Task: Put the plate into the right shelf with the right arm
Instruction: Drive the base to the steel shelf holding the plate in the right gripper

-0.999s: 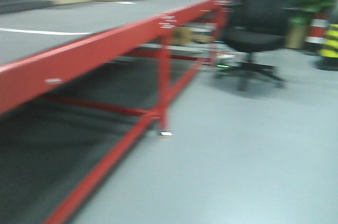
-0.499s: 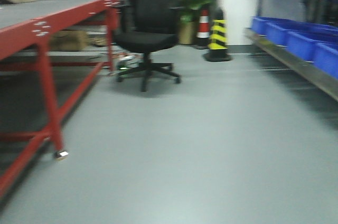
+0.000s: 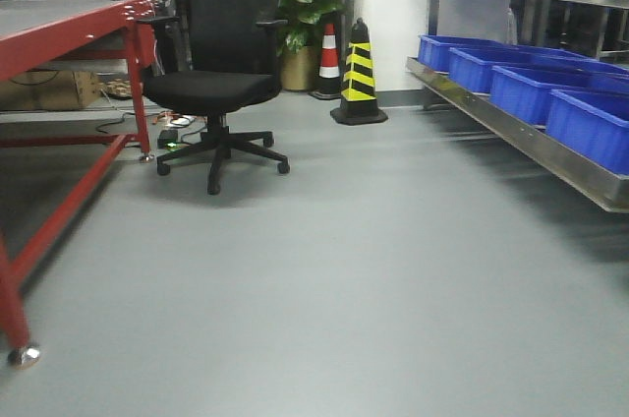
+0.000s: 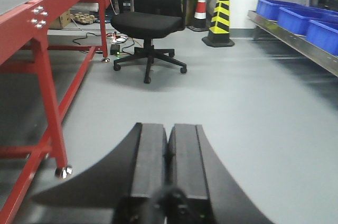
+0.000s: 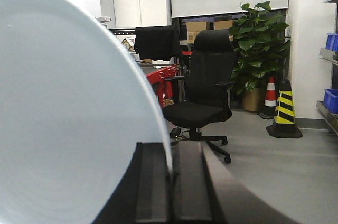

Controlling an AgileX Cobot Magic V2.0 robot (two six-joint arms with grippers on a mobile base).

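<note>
In the right wrist view my right gripper [image 5: 171, 152] is shut on the rim of the pale-blue plate [image 5: 63, 113], which stands on edge and fills the left half of that view. The right shelf [image 3: 521, 132], a stainless-steel rack with a broad front lip, runs along the right side of the front view and holds blue bins [image 3: 531, 78]; it also shows in the left wrist view [image 4: 296, 39]. My left gripper [image 4: 168, 134] is shut and empty, held above the grey floor. Neither arm shows in the front view.
A red-framed grey-topped bench [image 3: 59, 33] stands at the left. A black office chair [image 3: 218, 73] is ahead, with a yellow-black cone [image 3: 358, 68], a red-white cone [image 3: 328, 58] and a potted plant [image 3: 313, 4] behind it. Cables and a power strip [image 3: 169, 137] lie under the chair.
The front view has swung to the right: the red bench slid to the left edge, the chair moved left, and the steel shelf with blue bins came into view at the right.
</note>
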